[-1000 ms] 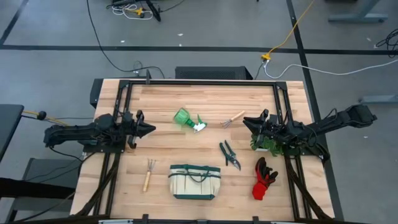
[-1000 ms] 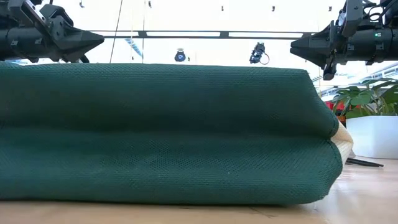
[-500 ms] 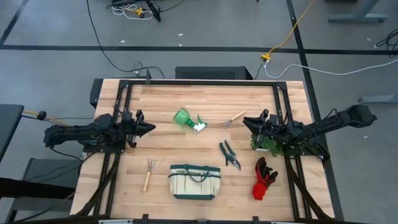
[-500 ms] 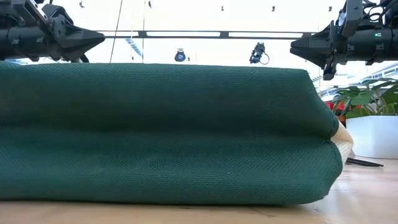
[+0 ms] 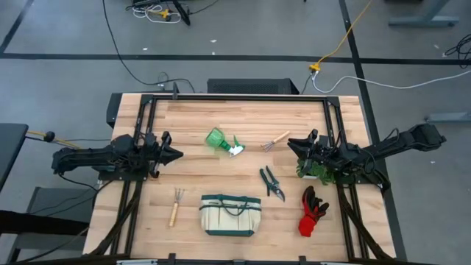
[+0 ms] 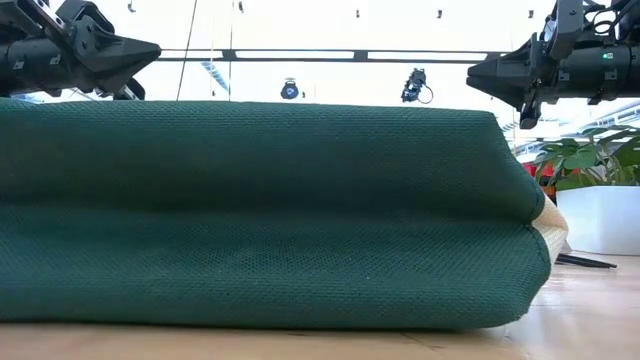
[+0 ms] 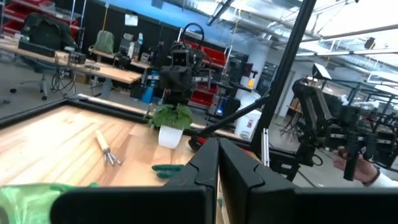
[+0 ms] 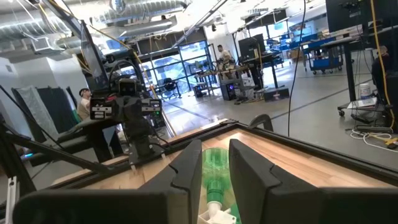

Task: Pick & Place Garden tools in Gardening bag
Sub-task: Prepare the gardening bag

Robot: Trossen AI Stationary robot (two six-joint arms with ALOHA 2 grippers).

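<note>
The beige, green-trimmed gardening bag (image 5: 230, 214) stands near the table's front edge, and its green mesh side fills the low view (image 6: 260, 210). The green spray bottle (image 5: 221, 140) lies on the table mid-far. One wooden-handled rake (image 5: 276, 140) lies to its right, the other (image 5: 175, 206) left of the bag. The dark shears (image 5: 271, 182) and the red-black gloves (image 5: 312, 210) lie right of the bag. My left gripper (image 5: 176, 154) hovers shut at the left, above the table. My right gripper (image 5: 289, 143) hovers slightly open at the right, pointing at the bottle (image 8: 216, 171).
A leafy plant in a white pot (image 5: 315, 168) stands under my right arm, and it also shows in the low view (image 6: 600, 200). A black frame (image 5: 235, 97) runs round the table. Bare wood lies between the bottle and the bag.
My left gripper has risen a little and drawn back slightly toward the table's left edge. The tools and the bag lie as before.
</note>
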